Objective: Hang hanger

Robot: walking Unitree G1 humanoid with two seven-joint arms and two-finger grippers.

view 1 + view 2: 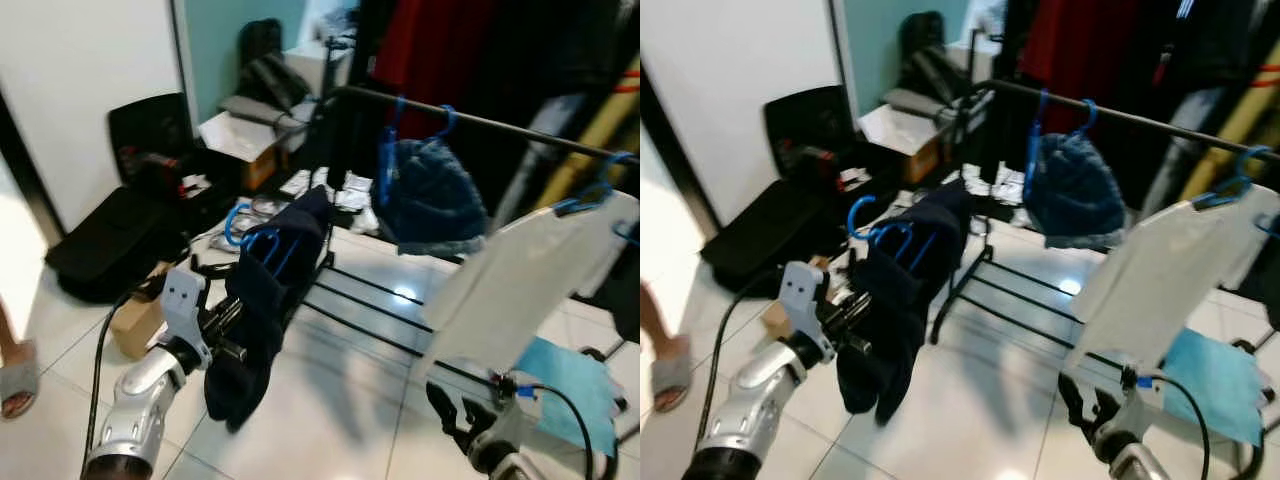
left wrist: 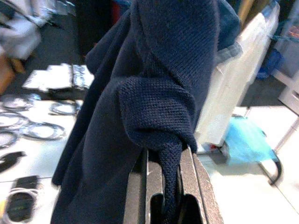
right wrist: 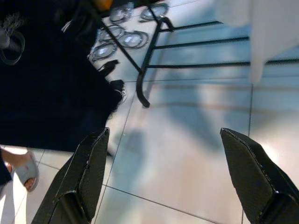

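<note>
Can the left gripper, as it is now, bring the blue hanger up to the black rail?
Probably yes. The left gripper holds the navy garment on its blue hanger below the black rail, left of the hung clothes.

Pretty cluttered room tbh. Black bags [image 1: 110,245] piled on the white tile floor [image 1: 350,400] by the wall, a cardboard box [image 1: 135,320] next to them, and coiled cables [image 3: 119,39] scattered around. There's a light blue cloth [image 1: 565,385] low on the right. Someone's foot in a grey slipper [image 1: 15,380] at the left edge.
</note>
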